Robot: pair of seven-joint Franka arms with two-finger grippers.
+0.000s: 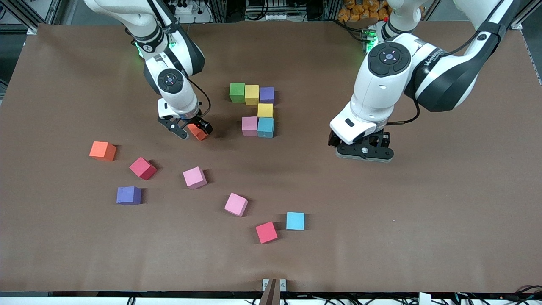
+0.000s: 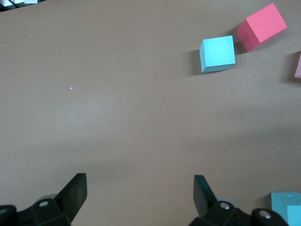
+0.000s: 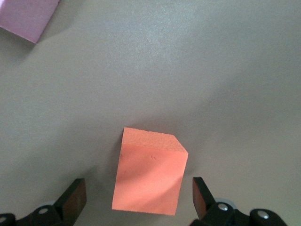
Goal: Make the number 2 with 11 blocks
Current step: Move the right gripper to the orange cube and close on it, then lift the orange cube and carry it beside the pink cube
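Beside unfinished number 2 (image 1: pixel 254 109), your right claw (image 1: pixel 189 129) straddles orange block (image 1: pixel 197 131), jaws open, not gripping; left claw (image 1: pixel 364 151) waits open, toward left arm's end.

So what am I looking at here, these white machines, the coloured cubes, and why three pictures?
Two robot arms work at a brown table. One picture looks down from across the table; the other two come from cameras on each arm's wrist. The right gripper is low, its open fingers either side of an orange block without squeezing it. The left gripper waits open over bare table, holding nothing. Six blocks already sit together as the start of a number 2. Seven loose blocks lie scattered nearer the front camera.
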